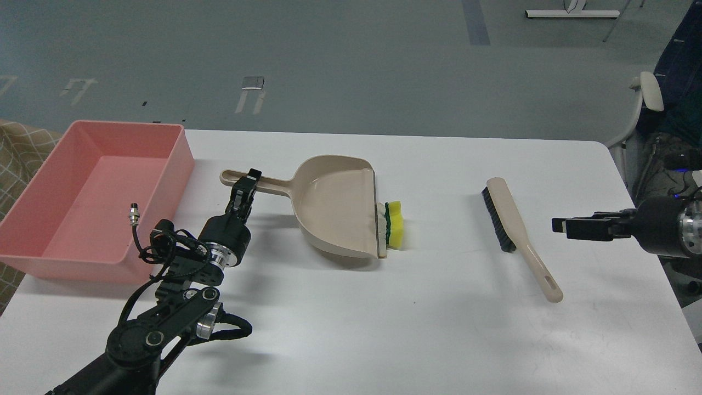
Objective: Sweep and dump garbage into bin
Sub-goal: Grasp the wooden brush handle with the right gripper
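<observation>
The garbage is a yellow sponge with a green layer (395,225) and a whitish scrap (380,210) squeezed between it and the lip of the beige dustpan (334,208), mid-table. My left gripper (245,186) is shut on the dustpan's handle. The pink bin (184,164) stands empty at the far left. A beige brush with black bristles (513,225) lies right of the sponge. My right gripper (565,227) hovers right of the brush, tilted steeply down and pointing left, seen side-on, so its fingers cannot be told apart.
The white table (384,318) ends near my right arm; an office chair (647,93) stands beyond its right edge. A checked cloth (16,153) lies left of the bin. A loose cable with a metal plug (132,214) sticks up from my left arm.
</observation>
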